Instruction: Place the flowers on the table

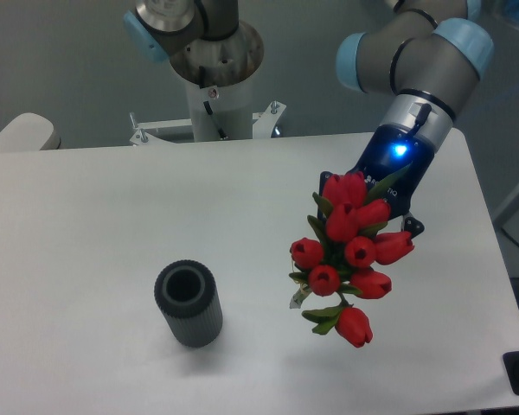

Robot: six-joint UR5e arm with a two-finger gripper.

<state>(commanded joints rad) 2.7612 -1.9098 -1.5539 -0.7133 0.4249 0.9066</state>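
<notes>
The flowers (350, 255) are a bunch of red tulip buds with green leaves, held in the air above the right part of the white table (86, 225). The buds point toward the camera and hide the stems. My gripper (396, 207) is behind and to the right of the buds, with a blue light on its wrist. Its fingers are mostly hidden by the flowers and appear shut on the stems.
A dark grey ribbed cylinder vase (189, 304) stands upright at the front left of the middle, with no flowers in it. The arm's base mount (214, 95) is at the far edge. The table's right edge runs close to the gripper.
</notes>
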